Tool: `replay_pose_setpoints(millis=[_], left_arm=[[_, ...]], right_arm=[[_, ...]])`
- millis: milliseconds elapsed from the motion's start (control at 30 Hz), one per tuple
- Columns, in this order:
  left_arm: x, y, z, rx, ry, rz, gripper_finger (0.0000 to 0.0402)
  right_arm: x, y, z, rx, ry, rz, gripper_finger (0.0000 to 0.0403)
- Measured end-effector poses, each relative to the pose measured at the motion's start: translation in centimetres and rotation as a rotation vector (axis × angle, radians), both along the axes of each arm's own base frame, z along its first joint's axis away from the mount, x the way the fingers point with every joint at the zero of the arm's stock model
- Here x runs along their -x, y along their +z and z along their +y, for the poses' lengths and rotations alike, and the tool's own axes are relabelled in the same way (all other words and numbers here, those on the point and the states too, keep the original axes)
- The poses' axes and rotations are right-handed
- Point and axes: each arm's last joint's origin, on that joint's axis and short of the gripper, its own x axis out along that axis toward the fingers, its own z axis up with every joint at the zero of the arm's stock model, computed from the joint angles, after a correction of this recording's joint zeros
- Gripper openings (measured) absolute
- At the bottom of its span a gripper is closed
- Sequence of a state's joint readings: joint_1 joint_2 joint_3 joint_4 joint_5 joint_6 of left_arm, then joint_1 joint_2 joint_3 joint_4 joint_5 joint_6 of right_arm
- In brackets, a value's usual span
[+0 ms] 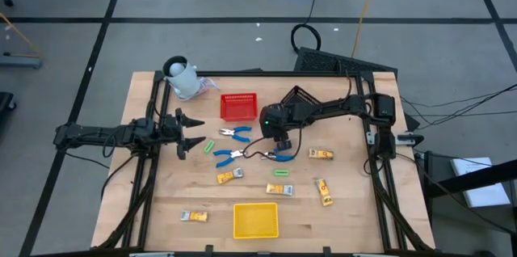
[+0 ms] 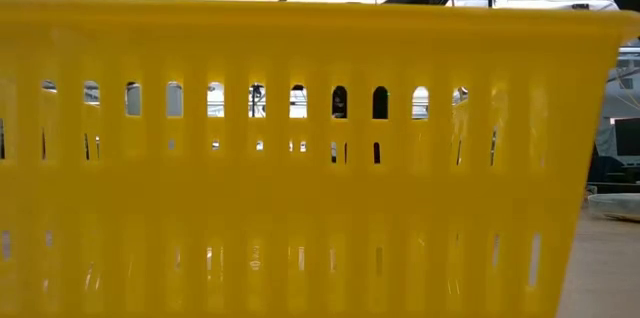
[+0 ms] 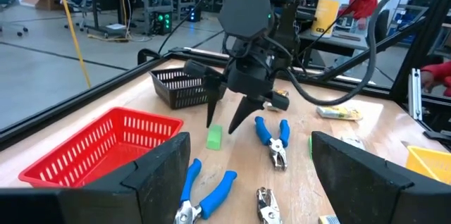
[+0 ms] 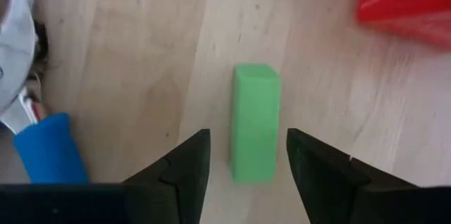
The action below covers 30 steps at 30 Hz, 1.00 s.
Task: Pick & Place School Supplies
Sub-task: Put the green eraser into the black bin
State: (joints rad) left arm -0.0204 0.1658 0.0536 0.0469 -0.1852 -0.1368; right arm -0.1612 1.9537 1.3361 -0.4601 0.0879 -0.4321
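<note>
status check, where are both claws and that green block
Right claw open, straddling green block, not gripping. Left claw open, waiting at table's left edge. Blue-handled pliers close beside block; nothing between fingers and block.

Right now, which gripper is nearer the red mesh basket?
Right. The right gripper hangs open just beside the red mesh basket, over a green block; the left gripper waits open near the table's left edge.
</note>
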Motion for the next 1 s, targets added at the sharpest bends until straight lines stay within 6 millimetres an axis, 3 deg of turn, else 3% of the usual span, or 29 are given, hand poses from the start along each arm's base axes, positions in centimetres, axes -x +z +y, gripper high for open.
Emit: replay_pose_setpoints(millis=[267, 733, 1000], left_arm=[[0.0, 0.0, 0.0, 0.0, 0.0, -0.001, 0.0296], [0.0, -0.1, 0.0, -0.001, 0.008, 0.007, 0.0296], [0.0, -0.1, 0.0, 0.0, 0.008, 0.007, 0.0296]], right_arm=[[-0.3, 0.3, -0.9, -0.053, 0.002, -0.064, 0.0181], [-0.6, -1.2, -1.7, -0.101, -0.008, -0.05, 0.0178], [-0.6, -1.3, -1.7, -0.109, -0.005, -0.046, 0.0118]])
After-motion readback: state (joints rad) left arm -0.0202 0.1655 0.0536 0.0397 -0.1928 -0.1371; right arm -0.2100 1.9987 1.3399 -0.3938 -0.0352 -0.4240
